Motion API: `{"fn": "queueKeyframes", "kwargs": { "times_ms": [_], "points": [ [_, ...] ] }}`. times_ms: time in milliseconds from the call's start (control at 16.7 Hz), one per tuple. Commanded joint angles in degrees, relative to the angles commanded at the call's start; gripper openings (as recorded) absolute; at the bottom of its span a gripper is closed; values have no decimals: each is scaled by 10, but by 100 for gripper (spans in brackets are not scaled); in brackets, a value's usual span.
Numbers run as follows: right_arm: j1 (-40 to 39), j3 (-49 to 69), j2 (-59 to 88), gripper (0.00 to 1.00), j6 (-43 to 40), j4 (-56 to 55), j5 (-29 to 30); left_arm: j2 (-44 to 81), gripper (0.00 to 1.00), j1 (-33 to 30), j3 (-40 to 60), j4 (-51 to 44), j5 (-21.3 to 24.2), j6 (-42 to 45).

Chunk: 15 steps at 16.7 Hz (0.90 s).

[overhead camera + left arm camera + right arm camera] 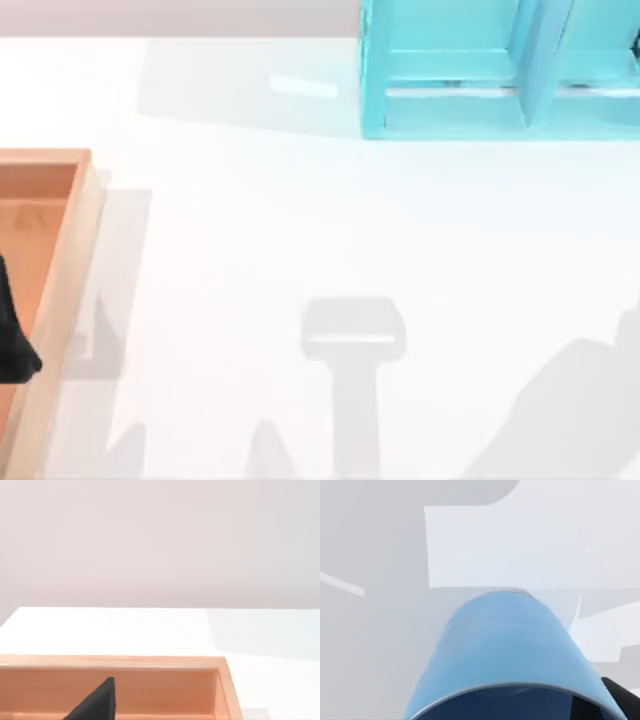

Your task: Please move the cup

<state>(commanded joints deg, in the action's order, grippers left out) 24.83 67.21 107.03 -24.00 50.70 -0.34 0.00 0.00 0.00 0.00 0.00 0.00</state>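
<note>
The cup (510,650) is plain blue and sits very close in the right wrist view, its round rim turned toward the camera and its body pointing away over the white table. A black finger (622,700) of my right gripper presses against the rim's edge, so the gripper is shut on the cup. My left gripper (15,345) is a black shape at the table's left edge, hanging over the wooden tray. In the left wrist view its dark tip (97,702) reaches into the tray.
A turquoise shelf (500,70) with open compartments stands at the back right of the white table. A wooden tray (85,230) lies along the left edge, and its far wall (150,662) appears in the left wrist view. Grey arm shadows fall across the table's front.
</note>
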Motion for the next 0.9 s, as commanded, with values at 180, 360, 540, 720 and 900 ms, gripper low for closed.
{"fn": "queueKeyframes", "kwargs": {
  "times_ms": [180,360,540,720,900],
  "points": [
    [0,0,0,53,0,0,0,0,100,0,0,0,0,0],
    [0,0,0,75,0,0,0,0,100,0,0,0,0,0],
    [0,0,0,98,0,0,0,0,100,0,0,0,0,0],
    [0,0,0,100,0,0,0,0,100,0,0,0,0,0],
    [0,0,0,100,0,0,0,0,100,0,0,0,0,0]
  ]
}}
